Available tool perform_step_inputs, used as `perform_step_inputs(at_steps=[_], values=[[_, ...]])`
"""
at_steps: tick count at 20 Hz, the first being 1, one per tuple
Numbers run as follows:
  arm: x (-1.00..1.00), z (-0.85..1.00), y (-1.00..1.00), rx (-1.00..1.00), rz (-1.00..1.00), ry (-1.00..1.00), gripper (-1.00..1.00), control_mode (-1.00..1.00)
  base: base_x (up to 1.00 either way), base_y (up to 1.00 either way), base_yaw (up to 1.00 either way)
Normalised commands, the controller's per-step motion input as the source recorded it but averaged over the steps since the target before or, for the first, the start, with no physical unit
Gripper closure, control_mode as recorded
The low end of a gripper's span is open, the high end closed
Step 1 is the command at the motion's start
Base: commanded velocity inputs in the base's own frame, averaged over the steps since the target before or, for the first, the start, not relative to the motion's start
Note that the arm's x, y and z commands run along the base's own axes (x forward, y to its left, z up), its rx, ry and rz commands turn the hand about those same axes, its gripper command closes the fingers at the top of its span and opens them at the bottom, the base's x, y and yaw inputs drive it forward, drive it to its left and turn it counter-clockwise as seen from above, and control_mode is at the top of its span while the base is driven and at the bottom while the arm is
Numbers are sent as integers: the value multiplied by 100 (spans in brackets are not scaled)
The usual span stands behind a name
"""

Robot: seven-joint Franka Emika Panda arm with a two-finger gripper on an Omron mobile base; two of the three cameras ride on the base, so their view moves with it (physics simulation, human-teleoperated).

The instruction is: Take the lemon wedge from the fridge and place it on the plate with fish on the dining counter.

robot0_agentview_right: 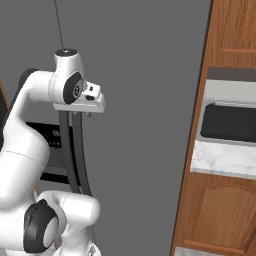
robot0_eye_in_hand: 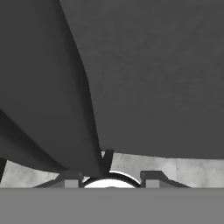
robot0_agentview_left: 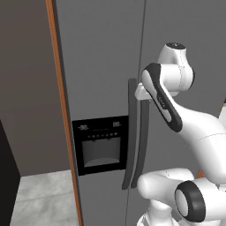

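Note:
The grey two-door fridge [robot0_agentview_left: 101,57] [robot0_agentview_right: 145,100] stands shut right in front of me. Two long dark curved handles run down its middle seam. My gripper [robot0_agentview_left: 142,98] [robot0_agentview_right: 81,114] [robot0_eye_in_hand: 109,177] is at the top of the right door's handle [robot0_agentview_left: 143,137] [robot0_agentview_right: 82,150] [robot0_eye_in_hand: 83,109]. It is open, and the handle's dark bar runs down between the spread fingertips [robot0_eye_in_hand: 70,177]. The lemon wedge is hidden behind the doors. The plate with fish and the dining counter are out of view.
A black dispenser panel [robot0_agentview_left: 100,145] sits in the left door. A wood trim strip [robot0_agentview_left: 62,110] borders the fridge's left side. To the right stand wood cabinets [robot0_agentview_right: 220,215] and a marble wall counter [robot0_agentview_right: 222,160] with a dark recess above it. The floor [robot0_agentview_left: 39,198] is grey.

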Motion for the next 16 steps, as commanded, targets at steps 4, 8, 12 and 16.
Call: perform_step_inputs(at_steps=[4,8,12,16], values=[[-8,0,0,0,0,0,-100,-100,0,0,0],[-12,0,0,0,0,0,-100,-100,0,0,0],[0,1,0,0,0,0,-100,-100,0,0,0],[0,0,0,0,0,0,-100,-100,0,0,0]])
